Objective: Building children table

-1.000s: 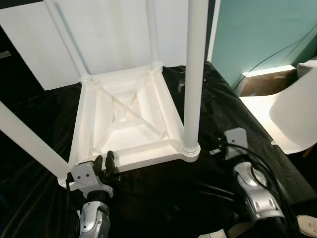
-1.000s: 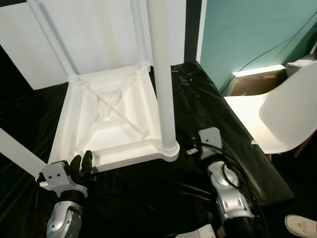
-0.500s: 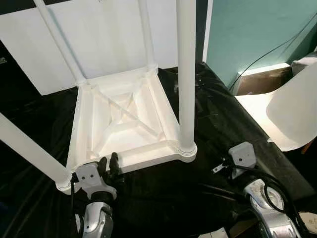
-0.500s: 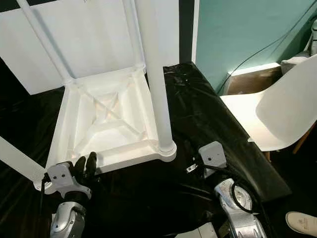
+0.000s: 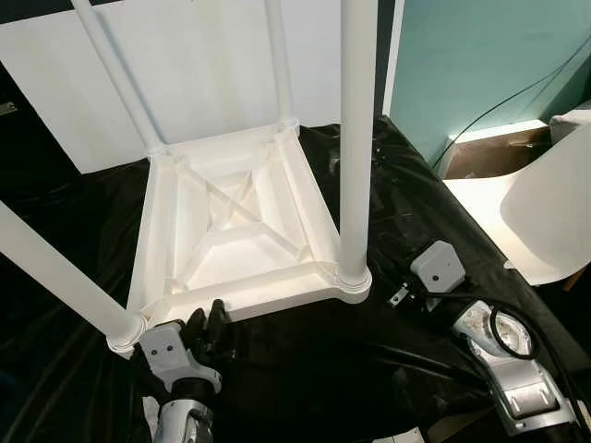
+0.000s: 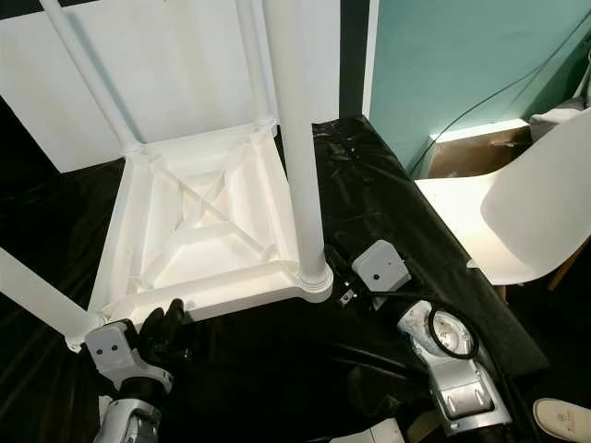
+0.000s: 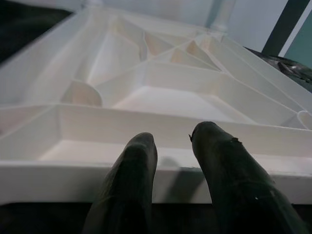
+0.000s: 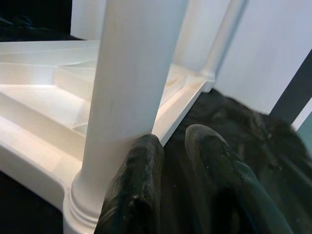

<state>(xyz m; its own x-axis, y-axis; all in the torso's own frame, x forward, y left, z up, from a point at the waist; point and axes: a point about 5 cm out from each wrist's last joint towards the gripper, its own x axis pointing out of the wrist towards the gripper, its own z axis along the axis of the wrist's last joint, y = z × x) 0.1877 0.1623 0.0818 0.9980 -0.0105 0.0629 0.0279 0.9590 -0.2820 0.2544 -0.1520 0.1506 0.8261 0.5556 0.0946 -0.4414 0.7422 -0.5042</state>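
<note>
Where the black plastic sheet [image 5: 388,360] lies wrinkled and glossy across the middle of the frame, a white children's table [image 5: 235,235] rests upside down on it, its ribbed underside facing up. That underside is a moulded rectangular tray of smooth matte plastic, with a raised rim and diagonal stiffening ribs that cross in an X at the centre. Four round white legs stand in collared sockets at its corners: the near right leg [image 5: 355,138] rises straight up past the top of the frame, the near left leg [image 5: 55,272] slants out toward the left edge, and two thinner-looking far legs run up toward the top.

At the lower left of the frame, the left end effector [image 5: 208,325] points at the near rim of the table. In the left wrist view its two black rounded fingers [image 7: 131,180] are parted by a narrow gap and hold nothing, their tips right at the rim's edge; whether they touch it cannot be told.

At the lower right, the right end effector [image 8: 173,141] reaches toward the base of the near right leg. In the right wrist view its fingers stand slightly apart and empty, one finger [image 8: 139,180] just beside the leg's collar.

A white moulded chair [image 5: 554,217] stands at the right edge, before a teal wall [image 5: 480,55].
</note>
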